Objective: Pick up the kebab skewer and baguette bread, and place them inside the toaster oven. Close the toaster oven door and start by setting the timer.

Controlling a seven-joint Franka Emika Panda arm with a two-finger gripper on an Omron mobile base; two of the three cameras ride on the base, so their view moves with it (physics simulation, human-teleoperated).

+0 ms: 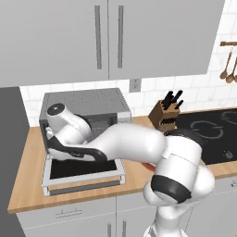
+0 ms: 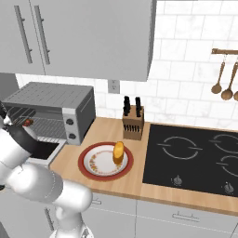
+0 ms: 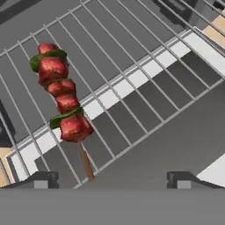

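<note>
1. Right at the bottom of my hand view, my gripper [image 3: 112, 179] stands spread wide and grasps nothing; both dark tips sit well apart with bare rack between them.
2. Just above the tips, the kebab skewer [image 3: 61, 99] lies on the wire rack [image 3: 145, 83], running from lower centre up to the upper left of the frame, its stick end nearest me. I judge it light, stiff along the stick and slick on the meat chunks; the bare stick end is the sane place to pinch.
3. Further out, the right base view shows the baguette bread [image 2: 119, 152] on the red-rimmed plate [image 2: 88, 165], centre of frame, well apart from the toaster oven [image 2: 56, 111]. I judge it light and firm enough to squeeze; take it across its short width at mid-length.
4. The left base view gives the toaster oven door [image 1: 83, 173] dropped flat at lower left, with my arm reaching over it.
5. Farthest back, upper left of the right base view, a red speck of the skewer peeks from the oven mouth.
</note>
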